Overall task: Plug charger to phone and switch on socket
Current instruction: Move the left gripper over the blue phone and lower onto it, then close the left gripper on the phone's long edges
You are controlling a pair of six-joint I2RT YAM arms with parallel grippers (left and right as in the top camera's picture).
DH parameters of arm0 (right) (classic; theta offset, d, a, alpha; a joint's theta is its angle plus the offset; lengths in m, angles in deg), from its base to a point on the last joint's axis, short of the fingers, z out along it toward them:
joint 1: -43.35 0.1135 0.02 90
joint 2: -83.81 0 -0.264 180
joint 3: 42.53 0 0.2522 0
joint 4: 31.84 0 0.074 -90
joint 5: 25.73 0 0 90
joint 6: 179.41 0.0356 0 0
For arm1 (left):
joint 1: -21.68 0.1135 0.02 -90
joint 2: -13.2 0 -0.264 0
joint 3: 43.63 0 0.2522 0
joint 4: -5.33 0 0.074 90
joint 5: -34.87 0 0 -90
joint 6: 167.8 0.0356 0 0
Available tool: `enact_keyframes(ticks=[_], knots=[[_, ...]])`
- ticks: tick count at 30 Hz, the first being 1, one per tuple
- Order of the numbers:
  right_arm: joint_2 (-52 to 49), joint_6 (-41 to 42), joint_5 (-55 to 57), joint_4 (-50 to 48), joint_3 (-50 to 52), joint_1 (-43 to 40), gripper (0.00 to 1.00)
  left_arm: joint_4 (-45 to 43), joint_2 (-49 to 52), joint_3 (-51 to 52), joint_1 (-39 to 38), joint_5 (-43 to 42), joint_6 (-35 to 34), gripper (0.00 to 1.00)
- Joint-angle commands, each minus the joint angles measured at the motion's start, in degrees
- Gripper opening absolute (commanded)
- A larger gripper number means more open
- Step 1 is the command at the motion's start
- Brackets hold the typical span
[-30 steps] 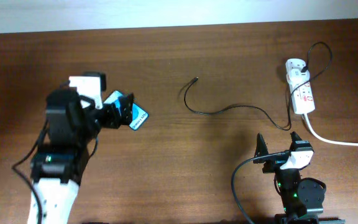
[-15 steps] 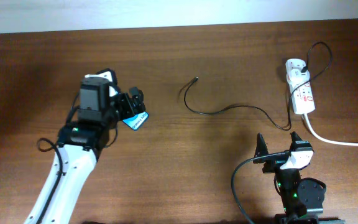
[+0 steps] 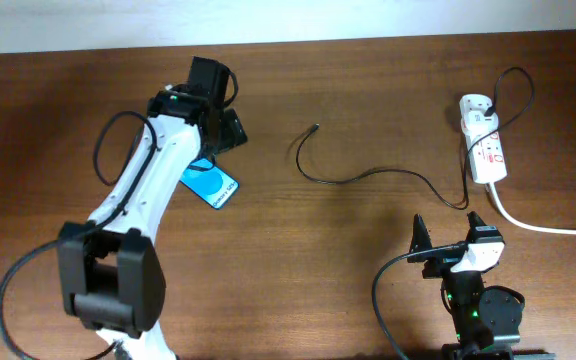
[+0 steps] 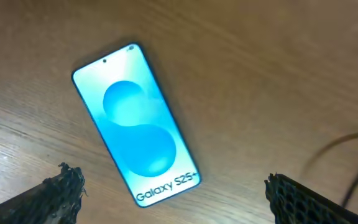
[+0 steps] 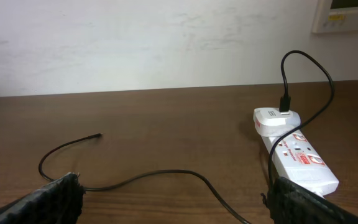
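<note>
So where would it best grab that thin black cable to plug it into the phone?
Probably just behind the connector tip, coming straight down from above, jaws across the cable. The charger cable lies flat on the table, and that free end is loose, away from the phone.

You have a dark brown wooden worktop (image 3: 368, 70) with an even grain. Towards its left, a slim rectangular smartphone (image 4: 135, 124) lies flat and face up at a slant, its bright blue screen reading "Galaxy S25+" in black. Near the middle, a thin black charger cable (image 3: 368, 173) curls loosely over the wood. Its small connector tip (image 3: 314, 127) lies free, well apart from the smartphone. At the far right you see an elongated white power strip (image 3: 489, 155) with red markings. The cable's white plug adapter (image 3: 475, 106) sits at its far end, and a thick white lead (image 3: 543, 228) runs off the right edge.
</note>
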State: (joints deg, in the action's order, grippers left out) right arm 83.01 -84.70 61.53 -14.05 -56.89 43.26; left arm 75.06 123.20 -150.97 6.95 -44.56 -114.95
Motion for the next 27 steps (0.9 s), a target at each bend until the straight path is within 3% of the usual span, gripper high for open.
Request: enact_keyframes(ticks=[1,5,11,27], knots=[[0.4,0.2,0.5,0.3,0.3,0.5,0.98,1.9,3.5,-0.9,0.3,0.9,1.2,0.99],[0.4,0.2,0.5,0.3,0.3,0.5,0.98,2.7,5.7,1.1,2.2,0.4,-14.4,0.99],[0.4,0.2,0.4,0.3,0.3,0.5,0.98,2.9,8.3,1.8,5.8,-5.7,-14.7,0.99],[0.4,0.2,0.4,0.3,0.3,0.5,0.98,-0.3,12.6,1.8,5.7,-5.0,-14.7,0.99]])
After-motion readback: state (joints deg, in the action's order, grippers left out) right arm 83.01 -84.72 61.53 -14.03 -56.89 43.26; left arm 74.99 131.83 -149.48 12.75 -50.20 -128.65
